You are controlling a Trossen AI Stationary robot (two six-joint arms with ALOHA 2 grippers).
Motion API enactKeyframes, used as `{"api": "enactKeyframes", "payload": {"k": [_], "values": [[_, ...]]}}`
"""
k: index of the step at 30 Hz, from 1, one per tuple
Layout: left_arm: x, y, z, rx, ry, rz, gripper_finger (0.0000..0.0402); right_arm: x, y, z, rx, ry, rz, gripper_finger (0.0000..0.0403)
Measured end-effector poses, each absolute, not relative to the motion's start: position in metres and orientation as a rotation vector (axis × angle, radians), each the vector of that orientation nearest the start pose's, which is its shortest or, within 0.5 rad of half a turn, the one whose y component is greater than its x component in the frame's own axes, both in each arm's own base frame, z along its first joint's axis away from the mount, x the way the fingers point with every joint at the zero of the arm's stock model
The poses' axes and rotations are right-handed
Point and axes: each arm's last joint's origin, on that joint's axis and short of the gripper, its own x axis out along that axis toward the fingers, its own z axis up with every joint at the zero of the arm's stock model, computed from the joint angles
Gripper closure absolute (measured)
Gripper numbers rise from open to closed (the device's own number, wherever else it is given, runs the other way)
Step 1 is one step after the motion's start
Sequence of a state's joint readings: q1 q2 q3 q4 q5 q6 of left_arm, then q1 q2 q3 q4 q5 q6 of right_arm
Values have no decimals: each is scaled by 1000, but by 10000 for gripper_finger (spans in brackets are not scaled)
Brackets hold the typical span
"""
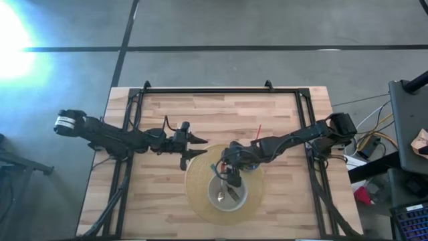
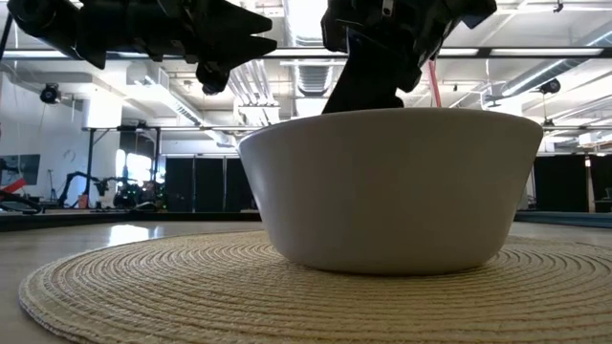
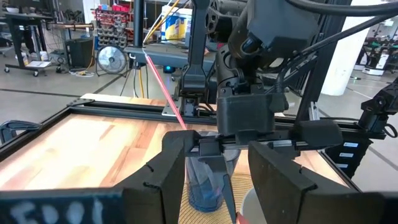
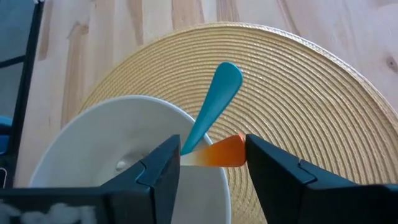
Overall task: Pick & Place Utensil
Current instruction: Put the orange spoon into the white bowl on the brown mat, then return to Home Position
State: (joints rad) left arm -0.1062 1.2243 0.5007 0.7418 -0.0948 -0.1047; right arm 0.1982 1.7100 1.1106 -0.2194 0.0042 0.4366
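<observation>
Fingers, right arm: the right gripper (image 4: 208,165) hangs directly over the white bowl (image 1: 227,193), its two dark fingers (image 4: 158,174) spread wide with nothing clamped between them.
Fingers, left arm: the left gripper (image 1: 200,146) waits just beside the far-left edge of the mat, above the table, with its fingers (image 3: 171,168) also standing wide and empty.
Utensil: a teal utensil (image 4: 211,106) leans on the bowl's rim, its rounded end sticking out over the mat while its lower end dips into the bowl. It shows in the gap between the right fingers, but no finger grips it.
Second piece: an orange utensil tip (image 4: 221,152) lies at the rim right beside the teal one. How far it reaches into the bowl is hidden.
Setting: the bowl stands near the middle of a round woven placemat (image 1: 197,194) on a wooden table (image 1: 160,114).
Stage, as a judgement: the utensil looks freshly let go into the bowl, so the placing seems close to finished.
Risk one: the teal piece rests on the rim rather than lying flat inside, so it may tip outward onto the mat if the balance is poor.
Risk two: lifting the right gripper carelessly could brush either handle and flick it out, or nudge the bowl across the mat.
Safer exit: a straight upward retreat with fingers kept apart.
</observation>
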Motion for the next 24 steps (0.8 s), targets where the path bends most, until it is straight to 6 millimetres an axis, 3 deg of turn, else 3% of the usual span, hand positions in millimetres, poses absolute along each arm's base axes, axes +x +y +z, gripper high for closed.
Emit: {"api": "enactKeyframes", "payload": {"k": [17, 24], "values": [[249, -24, 236, -107, -17, -12, 232, 352, 71, 217, 320, 882, -5, 224], [249, -24, 236, -107, -17, -12, 232, 350, 72, 246, 272, 886, 21, 235]]}}
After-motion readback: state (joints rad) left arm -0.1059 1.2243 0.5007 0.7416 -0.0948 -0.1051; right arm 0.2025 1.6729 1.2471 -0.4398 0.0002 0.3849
